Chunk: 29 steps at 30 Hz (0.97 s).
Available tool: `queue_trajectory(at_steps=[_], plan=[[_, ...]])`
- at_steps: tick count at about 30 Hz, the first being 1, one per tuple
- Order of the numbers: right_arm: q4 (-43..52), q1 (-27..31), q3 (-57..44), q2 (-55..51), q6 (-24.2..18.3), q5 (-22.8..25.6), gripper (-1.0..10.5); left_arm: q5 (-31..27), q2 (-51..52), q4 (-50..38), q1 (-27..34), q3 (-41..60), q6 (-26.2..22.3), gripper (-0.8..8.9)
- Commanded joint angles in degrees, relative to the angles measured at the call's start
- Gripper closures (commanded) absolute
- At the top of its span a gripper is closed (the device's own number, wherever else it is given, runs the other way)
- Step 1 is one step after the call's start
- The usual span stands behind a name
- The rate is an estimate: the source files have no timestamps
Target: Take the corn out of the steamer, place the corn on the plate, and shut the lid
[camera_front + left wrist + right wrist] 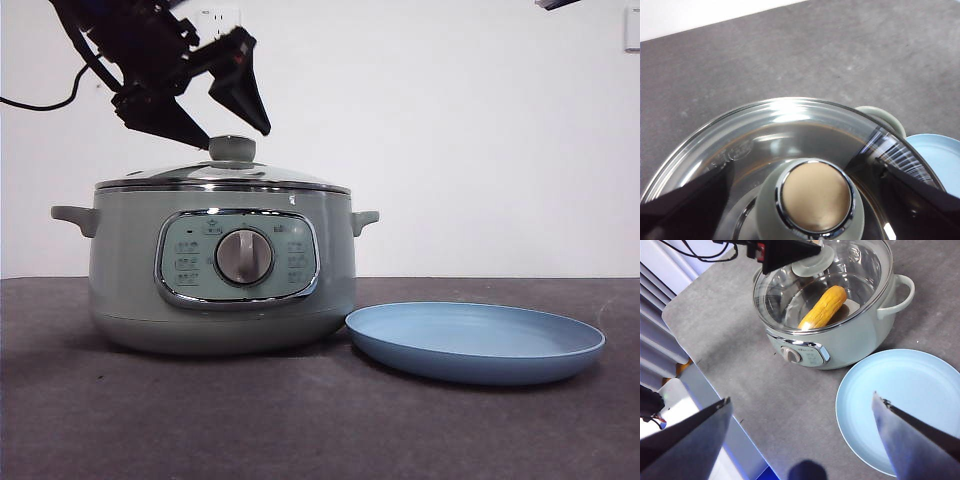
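corn (824, 307) inside steamer (222, 270), lid (222, 176) on; plate (476, 341) bare.

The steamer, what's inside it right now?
Through the domed glass lid of the pale sage-green steamer, one yellow-orange corn cob lies inside. The left gripper, jaws open, hangs over the lid's knob and hides part of the interior.

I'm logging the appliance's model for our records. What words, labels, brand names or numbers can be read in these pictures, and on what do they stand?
No text can be read with confidence.
Control panel on the steamer: small icons and labels around the dial, too small to read.
Lid: a faint embossed mark in the glass, blurred.
Plate: no markings show.
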State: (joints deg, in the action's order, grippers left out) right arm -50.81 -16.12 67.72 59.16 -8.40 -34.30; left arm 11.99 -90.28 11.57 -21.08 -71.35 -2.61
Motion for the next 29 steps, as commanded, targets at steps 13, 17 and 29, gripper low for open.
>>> queue_trajectory(at_steps=[13,17,29], plan=[[-0.8,-0.1,0.1,0.0,0.0,0.1,4.7,-1.4,-1.4,3.1,-1.4,0.0,-0.4,5.53],[-0.9,-0.1,0.1,0.0,0.0,0.1,4.7,-1.3,-1.4,3.5,-1.4,0.0,-0.4,6.56],[-0.9,-0.1,0.1,0.0,0.0,0.1,4.7,-1.2,-1.3,2.3,-1.3,0.0,-0.1,8.22]])
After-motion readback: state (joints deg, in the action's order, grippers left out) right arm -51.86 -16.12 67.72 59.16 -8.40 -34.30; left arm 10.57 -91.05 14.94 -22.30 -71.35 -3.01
